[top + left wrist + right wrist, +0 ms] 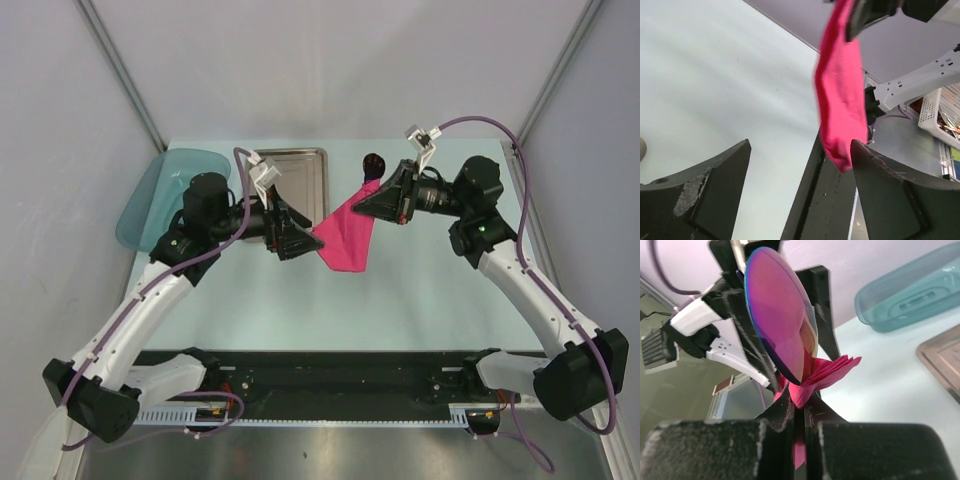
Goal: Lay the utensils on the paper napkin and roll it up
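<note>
The pale desk [400, 300] is sitting between plain grey walls, with the two arms reaching in over it from the near edge. Above the middle of it the paper napkin [345, 238] is hanging clear of the surface as a bunched magenta strip, slanting down from upper right to lower left. The right pincer [799, 405] is clamping the upper end tight between closed jaws. The spoon [782, 325] is poking out of that pinched paper, its glossy iridescent purple bowl sticking up just past the tips. The left pincer [303, 241] is standing wide open at the napkin's lower end, gripping nothing. Seen from its own camera, the loose tail is dangling just beyond its spread jaws, and whether the paper is touching one of them I cannot tell. At the far left corner the teal dish [150, 195] is resting near the steel tray [305, 170], which is lying behind the left pincer.
</note>
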Controlling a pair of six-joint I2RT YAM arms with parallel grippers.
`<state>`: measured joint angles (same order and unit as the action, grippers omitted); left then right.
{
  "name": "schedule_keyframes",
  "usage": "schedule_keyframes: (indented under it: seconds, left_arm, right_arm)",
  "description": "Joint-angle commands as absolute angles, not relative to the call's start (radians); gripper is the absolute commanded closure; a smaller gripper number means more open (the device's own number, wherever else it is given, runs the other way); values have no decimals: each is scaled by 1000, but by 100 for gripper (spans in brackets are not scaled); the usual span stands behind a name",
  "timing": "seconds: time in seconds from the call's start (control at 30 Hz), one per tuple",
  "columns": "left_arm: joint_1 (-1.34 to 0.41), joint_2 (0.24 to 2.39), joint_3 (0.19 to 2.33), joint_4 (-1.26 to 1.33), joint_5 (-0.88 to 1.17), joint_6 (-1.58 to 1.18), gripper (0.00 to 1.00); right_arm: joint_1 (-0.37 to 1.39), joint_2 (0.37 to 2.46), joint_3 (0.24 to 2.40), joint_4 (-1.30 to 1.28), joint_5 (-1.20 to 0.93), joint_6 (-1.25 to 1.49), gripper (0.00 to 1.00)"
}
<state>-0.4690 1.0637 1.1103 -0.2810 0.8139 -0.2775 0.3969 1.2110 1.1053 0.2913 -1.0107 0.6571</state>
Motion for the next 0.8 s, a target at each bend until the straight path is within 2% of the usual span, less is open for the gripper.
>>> schedule_keyframes:
  seconds: [0.0, 0.03, 0.13, 0.17, 0.23, 0.27, 0.43, 0.57, 0.77]
  left_arm:
    - [-472, 1066, 1103, -227, 849, -307, 16]
    - [-472, 1071, 1100, -210, 871, -327, 17]
    - [-469, 1081, 1074, -120, 952, -429, 42]
    - [-468, 1080, 1065, -100, 960, -448, 66]
    - [-460, 1080, 1028, -34, 974, -498, 85]
    - [-462, 1094, 1019, -12, 977, -505, 98]
    - [-463, 1155, 986, 106, 965, -601, 100]
    - [-485, 1209, 968, 328, 968, -715, 100]
    - [-514, 1236, 947, 353, 986, -753, 97]
  right_arm:
    - [433, 1166, 1121, 371, -1014, 687, 100]
    - [445, 1163, 1126, 370, -1015, 678, 100]
    - [472, 1161, 1130, 370, -1016, 666, 100]
    - [476, 1158, 1132, 373, -1014, 664, 100]
    - [483, 1154, 1131, 391, -1011, 675, 100]
    - [485, 1147, 1132, 394, -1009, 681, 100]
    - [502, 1149, 1149, 410, -1011, 710, 100]
    - [531, 1154, 1161, 413, -1005, 712, 100]
    - [512, 1161, 1178, 417, -993, 704, 100]
